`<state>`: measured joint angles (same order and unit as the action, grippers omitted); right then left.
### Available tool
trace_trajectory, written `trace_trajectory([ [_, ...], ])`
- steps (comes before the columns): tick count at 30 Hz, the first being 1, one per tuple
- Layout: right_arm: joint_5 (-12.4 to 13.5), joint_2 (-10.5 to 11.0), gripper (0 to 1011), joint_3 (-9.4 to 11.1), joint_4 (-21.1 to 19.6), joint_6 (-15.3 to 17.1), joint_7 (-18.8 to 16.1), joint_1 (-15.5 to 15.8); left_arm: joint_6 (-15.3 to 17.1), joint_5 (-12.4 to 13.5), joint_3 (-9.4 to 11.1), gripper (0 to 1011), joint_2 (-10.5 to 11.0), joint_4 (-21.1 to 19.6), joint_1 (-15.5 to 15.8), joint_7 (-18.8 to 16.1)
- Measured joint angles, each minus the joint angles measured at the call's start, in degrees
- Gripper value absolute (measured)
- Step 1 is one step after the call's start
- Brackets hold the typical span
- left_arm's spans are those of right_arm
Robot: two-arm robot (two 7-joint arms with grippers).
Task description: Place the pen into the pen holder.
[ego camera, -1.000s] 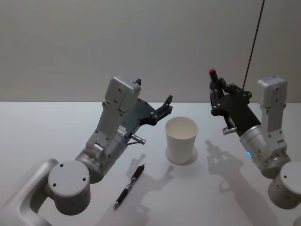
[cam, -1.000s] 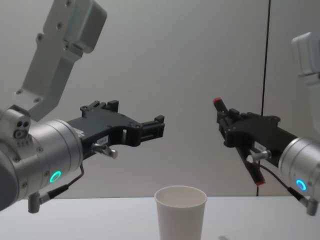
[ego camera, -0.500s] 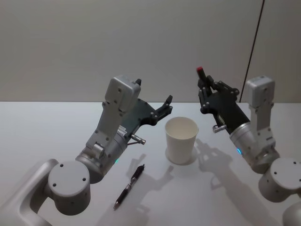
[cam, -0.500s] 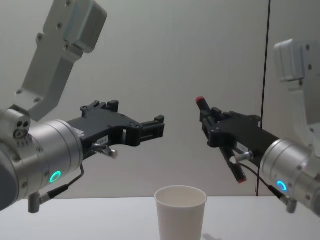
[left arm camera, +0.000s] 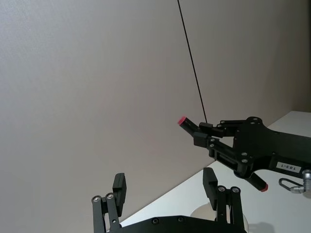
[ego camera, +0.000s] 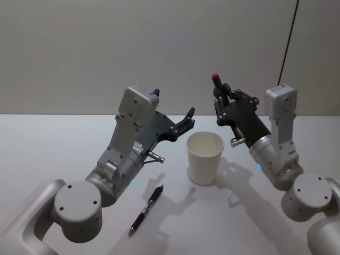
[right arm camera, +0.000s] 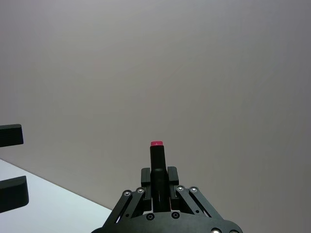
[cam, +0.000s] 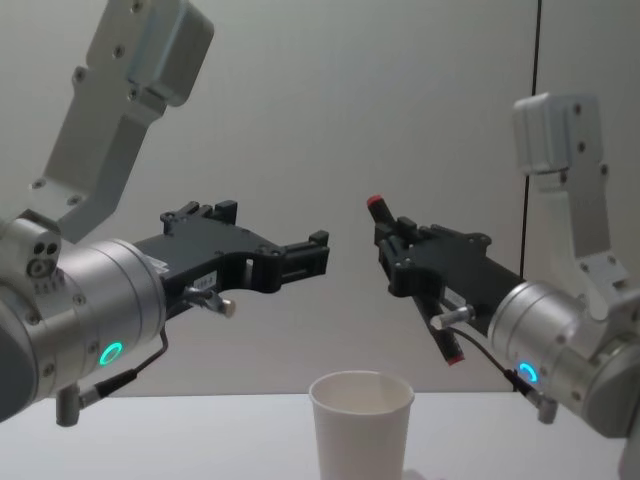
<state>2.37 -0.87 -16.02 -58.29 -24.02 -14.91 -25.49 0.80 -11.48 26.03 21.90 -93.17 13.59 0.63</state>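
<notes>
Right gripper clamps the pen aslant, one red end up, above and right of the pen holder; pickup looks done, insertion is not yet made. Nearby, left gripper hangs open, idle, left of it.

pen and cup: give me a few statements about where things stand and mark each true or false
1. The pen stands inside the pen holder. False: the pen is held in the air, above the pen holder and a little to its right.
2. The jaws of the right gripper are shut on the pen. True.
3. The jaws of the left gripper are open and hold nothing. True.
4. The pen holder lies tipped on its side. False: it stands upright on the table.
5. A second pen lies flat on the table near the left arm. True.
</notes>
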Motion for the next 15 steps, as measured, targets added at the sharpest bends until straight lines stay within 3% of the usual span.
trace_trajectory([
  [15,0.2,-1.7,185,-0.5,7.3,-3.1,-0.6,-3.8,0.0,0.0,0.0,1004,0.0,0.0,0.0,0.0],
])
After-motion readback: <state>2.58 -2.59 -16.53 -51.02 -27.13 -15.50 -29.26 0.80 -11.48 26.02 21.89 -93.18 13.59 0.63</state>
